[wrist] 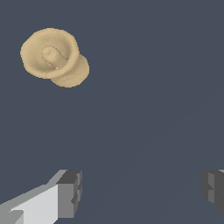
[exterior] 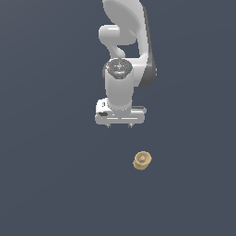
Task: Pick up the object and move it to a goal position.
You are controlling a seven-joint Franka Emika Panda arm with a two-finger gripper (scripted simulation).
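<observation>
The object (exterior: 142, 160) is a small tan stubby cylinder with a wider rim and a central knob, lying on the dark floor. In the exterior view my white gripper (exterior: 119, 125) hangs above the floor, farther back than the object and a little toward the exterior view's left of it. The wrist view shows the object (wrist: 54, 57) tilted, its rimmed end facing the camera, well apart from my gripper (wrist: 142, 192). Its two grey fingertips (wrist: 70, 192) stand wide apart with nothing between them, so the gripper is open.
The flat dark grey-blue floor (exterior: 55, 184) spreads all around. The white arm (exterior: 124, 41) rises behind the gripper at the top of the exterior view.
</observation>
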